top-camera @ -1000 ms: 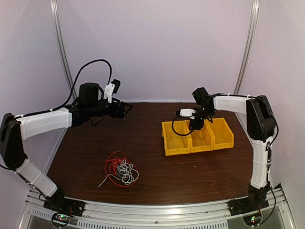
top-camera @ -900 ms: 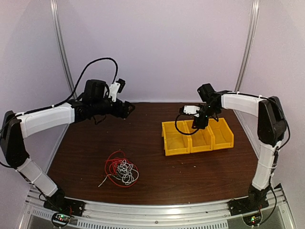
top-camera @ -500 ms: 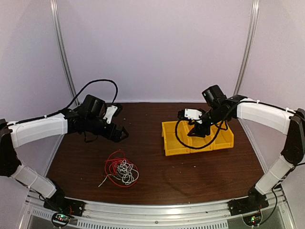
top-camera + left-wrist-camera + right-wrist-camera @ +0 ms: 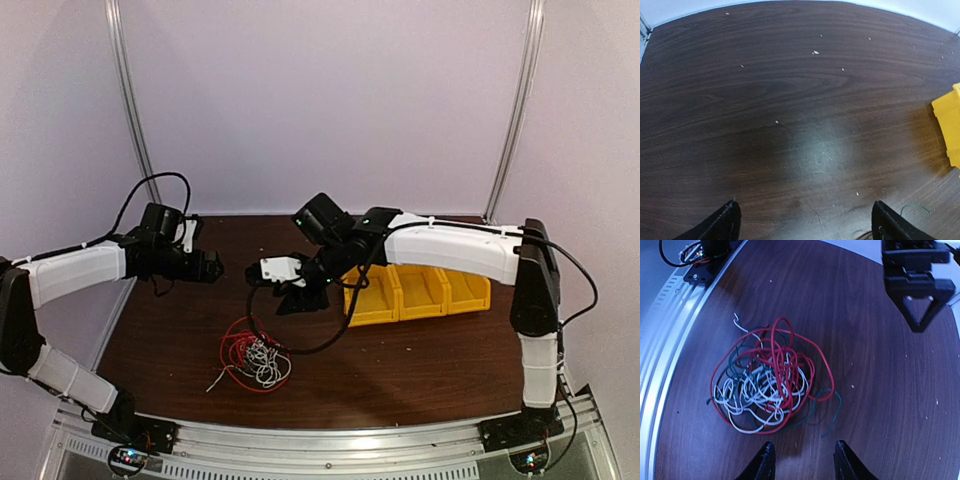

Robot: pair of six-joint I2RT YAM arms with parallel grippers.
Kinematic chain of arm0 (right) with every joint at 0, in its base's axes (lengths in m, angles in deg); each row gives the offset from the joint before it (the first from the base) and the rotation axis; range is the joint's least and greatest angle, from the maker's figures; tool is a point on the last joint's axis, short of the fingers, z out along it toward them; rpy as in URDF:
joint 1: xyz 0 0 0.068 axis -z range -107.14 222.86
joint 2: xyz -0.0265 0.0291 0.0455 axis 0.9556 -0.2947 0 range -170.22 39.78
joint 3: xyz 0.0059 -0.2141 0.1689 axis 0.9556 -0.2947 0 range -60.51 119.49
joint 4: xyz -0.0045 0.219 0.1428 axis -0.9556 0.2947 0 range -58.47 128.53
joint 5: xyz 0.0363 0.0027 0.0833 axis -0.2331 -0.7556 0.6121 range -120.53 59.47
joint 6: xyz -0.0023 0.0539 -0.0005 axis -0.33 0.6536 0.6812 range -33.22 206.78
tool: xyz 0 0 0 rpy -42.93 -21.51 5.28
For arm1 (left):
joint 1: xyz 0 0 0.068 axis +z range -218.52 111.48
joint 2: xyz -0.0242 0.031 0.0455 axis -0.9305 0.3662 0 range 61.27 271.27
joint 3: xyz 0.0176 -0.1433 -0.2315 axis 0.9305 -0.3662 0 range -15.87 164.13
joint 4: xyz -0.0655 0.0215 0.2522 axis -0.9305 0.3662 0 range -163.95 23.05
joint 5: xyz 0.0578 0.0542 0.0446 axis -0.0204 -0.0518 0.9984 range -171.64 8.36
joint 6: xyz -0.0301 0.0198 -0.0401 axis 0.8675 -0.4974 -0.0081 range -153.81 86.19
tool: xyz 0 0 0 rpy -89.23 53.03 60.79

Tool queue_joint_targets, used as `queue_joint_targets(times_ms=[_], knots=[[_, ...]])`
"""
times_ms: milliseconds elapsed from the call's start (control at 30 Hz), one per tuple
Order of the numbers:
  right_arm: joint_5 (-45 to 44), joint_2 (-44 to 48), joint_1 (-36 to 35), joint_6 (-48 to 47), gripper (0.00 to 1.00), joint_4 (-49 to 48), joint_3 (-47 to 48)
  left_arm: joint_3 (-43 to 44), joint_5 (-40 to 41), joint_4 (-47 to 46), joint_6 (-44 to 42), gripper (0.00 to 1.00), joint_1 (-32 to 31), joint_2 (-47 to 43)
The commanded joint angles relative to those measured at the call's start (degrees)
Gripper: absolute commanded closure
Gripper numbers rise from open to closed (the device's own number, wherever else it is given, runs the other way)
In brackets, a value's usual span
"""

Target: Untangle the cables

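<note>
Red, white and dark cables (image 4: 255,357) lie in one clump at 8 o'clock on the table (image 4: 420,360). At its 1 o'clock the right gripper (image 4: 804,460) hangs open; the left gripper (image 4: 805,220), also open, is well apart. Pinching several strands together may tighten the knots.

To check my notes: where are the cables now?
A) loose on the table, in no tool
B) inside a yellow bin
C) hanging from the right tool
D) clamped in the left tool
A: the cables lie on the table, ahead of the open, empty right tool.
</note>
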Motion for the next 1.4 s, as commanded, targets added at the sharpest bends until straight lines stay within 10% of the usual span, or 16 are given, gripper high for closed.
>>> queue_joint_targets(times_ms=[0,500,1367], knots=[[2.8,-6.4,-3.7,3.0,0.6,1.2,8.1,-1.8,2.2,-7.9,0.6,0.08,2.4,-2.4],[5.5,-15.7,-6.5,5.2,0.61,-0.9,14.1,-3.3,7.7,-8.7,-2.1,0.07,3.0,-9.0],[3.3,-16.9,-6.5,9.0,1.0,-3.0,15.4,-3.7,6.5,-8.9,-3.9,0.08,3.0,-9.2]])
